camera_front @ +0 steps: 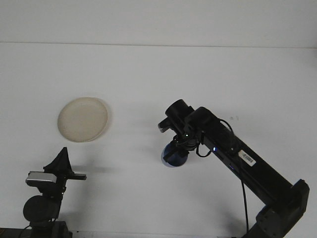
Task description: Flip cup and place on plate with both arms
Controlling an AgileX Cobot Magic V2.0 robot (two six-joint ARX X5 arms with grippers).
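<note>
The blue cup [172,155] hangs pinched in the right hand [177,148] over the white counter [148,74] (mid-scene, right of the beige plate [82,119]). The left hand [61,159] sits near left, pressed together.

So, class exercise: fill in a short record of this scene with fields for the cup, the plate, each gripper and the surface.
cup: blue cup, held by the right gripper near table centre
plate: cream plate, bare, at left
left gripper: left gripper low at left, holding nothing
right gripper: reached out over the table, shut on the cup
surface: white table
</note>
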